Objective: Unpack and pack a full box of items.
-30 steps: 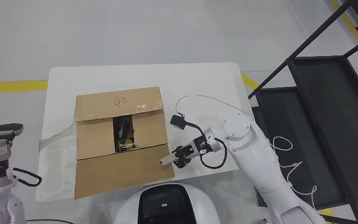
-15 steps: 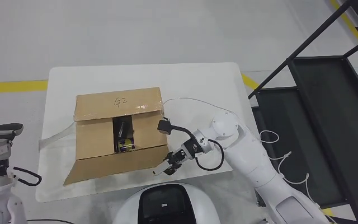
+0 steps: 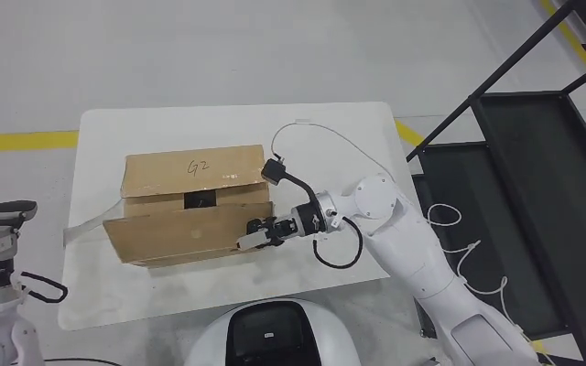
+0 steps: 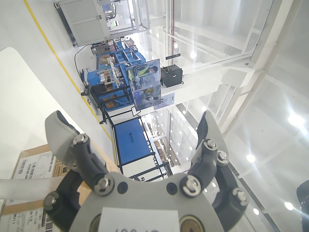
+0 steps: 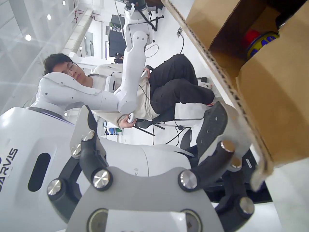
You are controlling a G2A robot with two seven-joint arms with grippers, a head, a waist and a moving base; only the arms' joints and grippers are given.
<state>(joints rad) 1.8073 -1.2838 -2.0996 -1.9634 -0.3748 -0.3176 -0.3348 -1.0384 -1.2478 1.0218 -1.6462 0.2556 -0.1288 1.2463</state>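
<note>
- The yellow floor line (image 3: 37, 140) runs behind the left corner of the white counter (image 3: 330, 123).
- My left arm (image 3: 13, 240) is off the counter's left edge, well apart from the box. My left jaws are spread wide, hold nothing and point up toward the ceiling lights.
- A pale strip (image 3: 89, 224) trails from the box's left side across the counter to its left edge.
- The brown cardboard box (image 3: 197, 174) sits on the left half of the counter. Its far flap lies flat, with a handwritten mark on it.
- A narrow dark gap (image 3: 197, 197) is open between the flaps.
- The near cardboard flap (image 3: 179, 236) is raised and tilted up toward the gap, covering most of the opening from above.
- From my right wrist, past the flap's corrugated edge, I see a round yellow-and-blue item (image 5: 262, 43) and a red item (image 5: 251, 37) inside the box. I cannot tell what either of them is.
- My right jaws are at the right end of the raised flap. They are apart and clamp nothing. The back of one finger (image 5: 213, 124) rests against the flap's edge, and the other is clear of the cardboard.
- A thin white cable (image 3: 334, 142) loops over the counter behind my right arm (image 3: 389, 215).
- A black metal rack (image 3: 540, 183) stands on the floor, just beside the counter's right edge.
</note>
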